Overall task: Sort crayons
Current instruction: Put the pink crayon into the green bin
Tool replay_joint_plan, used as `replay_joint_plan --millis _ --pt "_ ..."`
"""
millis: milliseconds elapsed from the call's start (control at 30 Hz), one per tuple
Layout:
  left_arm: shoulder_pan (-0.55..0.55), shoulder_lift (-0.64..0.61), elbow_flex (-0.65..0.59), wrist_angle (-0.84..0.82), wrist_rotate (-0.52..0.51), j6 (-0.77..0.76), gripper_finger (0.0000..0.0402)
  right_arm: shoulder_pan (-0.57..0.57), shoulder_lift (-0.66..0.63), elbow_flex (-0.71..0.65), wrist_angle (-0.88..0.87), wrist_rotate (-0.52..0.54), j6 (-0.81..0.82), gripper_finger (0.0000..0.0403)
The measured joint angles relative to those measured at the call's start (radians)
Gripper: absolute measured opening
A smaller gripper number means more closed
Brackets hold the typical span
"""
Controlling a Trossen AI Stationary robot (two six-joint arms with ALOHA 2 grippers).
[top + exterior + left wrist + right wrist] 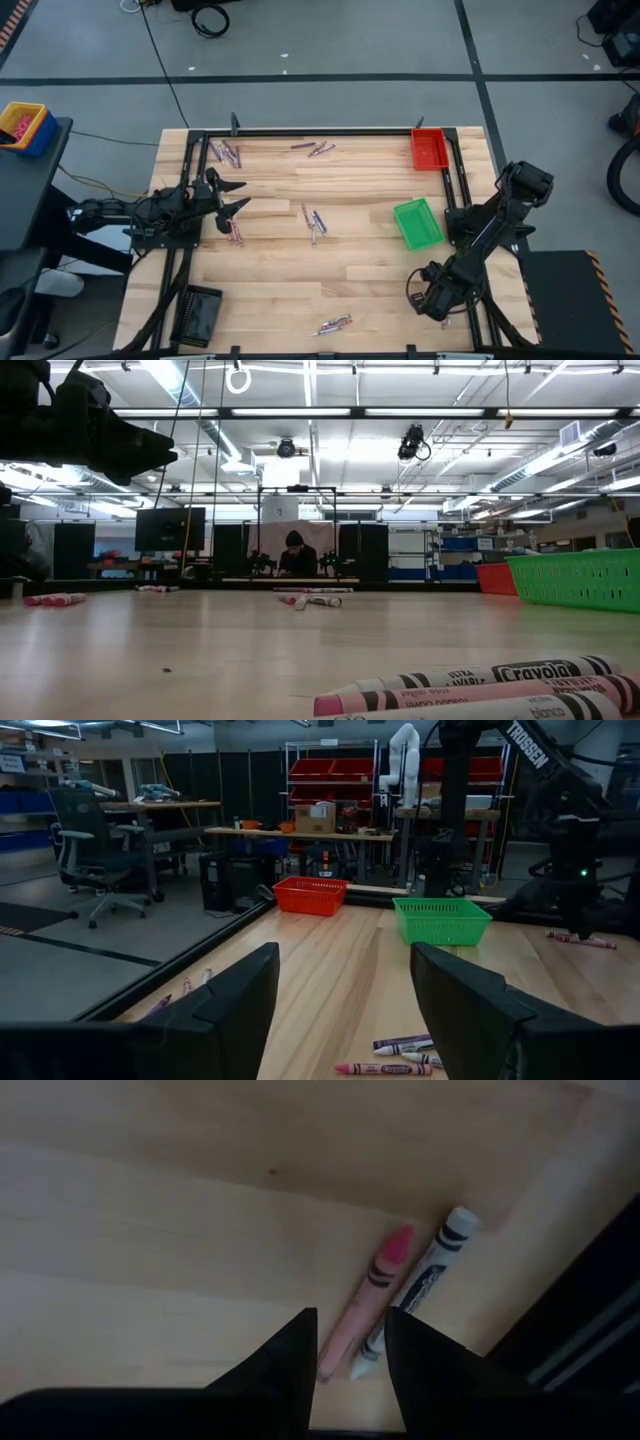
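The crayons lie scattered in small clusters over the wooden tabletop (350, 280). The high view shows five such clusters: one near the far left corner (226, 152), one at the far middle (314, 148), one beside the left gripper (234, 232), one at the centre (314, 222) and one near the front edge (333, 324). Each looks to hold about two to four sticks; an exact total cannot be read. There are three trays: a red tray (428, 148) and a green tray (417, 223) on the right side, and a black tray (199, 313) at the front left corner.

The left gripper (233, 197) hovers at the left side with its jaws spread wide and nothing between them.

The right gripper (347, 1348) sits at the front right corner, jaws partly apart, narrow and holding nothing. Its wrist view shows it just over a pink crayon (362, 1302) with a white crayon (420, 1285) lying alongside, the two touching or nearly so.

Judgement on handling: a crayon is light, stiff and waxy, and its paper wrap gives fair friction. It rolls easily and may snap under a hard pinch. Best hold is across the wrapped middle, jaws square to its length. With a neighbour this close, the jaws risk taking or nudging both sticks.
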State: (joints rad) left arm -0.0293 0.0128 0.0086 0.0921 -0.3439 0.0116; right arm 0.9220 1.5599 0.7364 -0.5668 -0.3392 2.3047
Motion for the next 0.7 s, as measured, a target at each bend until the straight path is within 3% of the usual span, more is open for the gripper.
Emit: replay_joint_plan --millis 467,700 --pt "0.0 0.0 0.0 0.0 0.0 0.0 0.024 0.001 0.071 0.003 0.093 -0.01 -0.01 0.0119" --pt "0.0 0.0 0.0 0.0 0.0 0.0 0.024 0.0 0.072 0.003 0.099 0.012 -0.006 0.0068"
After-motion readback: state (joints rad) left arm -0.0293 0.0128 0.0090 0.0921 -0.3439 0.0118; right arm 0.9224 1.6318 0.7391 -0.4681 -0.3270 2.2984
